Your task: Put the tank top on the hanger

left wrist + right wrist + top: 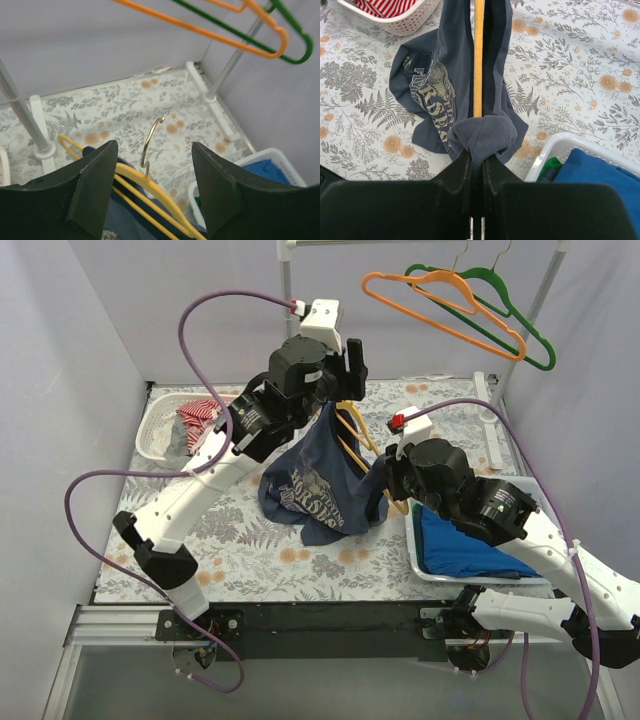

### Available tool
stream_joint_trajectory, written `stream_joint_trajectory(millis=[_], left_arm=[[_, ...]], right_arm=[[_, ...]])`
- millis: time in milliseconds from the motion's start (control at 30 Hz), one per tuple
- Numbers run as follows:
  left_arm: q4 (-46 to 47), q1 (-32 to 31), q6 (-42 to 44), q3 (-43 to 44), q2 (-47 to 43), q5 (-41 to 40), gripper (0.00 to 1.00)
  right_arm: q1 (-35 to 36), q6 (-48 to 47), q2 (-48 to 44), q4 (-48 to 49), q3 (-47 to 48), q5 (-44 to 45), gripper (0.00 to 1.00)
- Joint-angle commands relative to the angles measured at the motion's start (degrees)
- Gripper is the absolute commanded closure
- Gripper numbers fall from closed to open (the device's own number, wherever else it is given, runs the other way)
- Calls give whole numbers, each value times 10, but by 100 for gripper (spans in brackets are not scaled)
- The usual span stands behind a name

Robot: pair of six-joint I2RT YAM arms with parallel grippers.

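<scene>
The navy tank top with a gold print is draped over the yellow hanger and held above the mat, its lower part resting on the floral table cover. My right gripper is shut on a bunched fold of the tank top at the lower end of the hanger; the gripper pinches the fabric tight. My left gripper is open above the hanger's top. In the left wrist view the metal hook and neck of the hanger stand between its spread jaws, untouched.
A white basket with a red-and-white striped cloth stands at the back left. A white tray with a royal-blue cloth is at the front right, beside my right arm. An orange hanger and a green hanger hang on the rack behind.
</scene>
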Motion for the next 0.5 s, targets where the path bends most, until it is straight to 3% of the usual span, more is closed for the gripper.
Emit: stream_joint_trajectory(millis=[0,300,467], left_arm=[[-54,-10,33,28,18,-42,42],[-20,-26,64,28,44,-117,46],[4,-25,78,34,64,-147,53]], right_arm=[[1,16,10,51,8,41,99],[1,18,36,61,4,47,99],[1,21,44,61,8,47,99]])
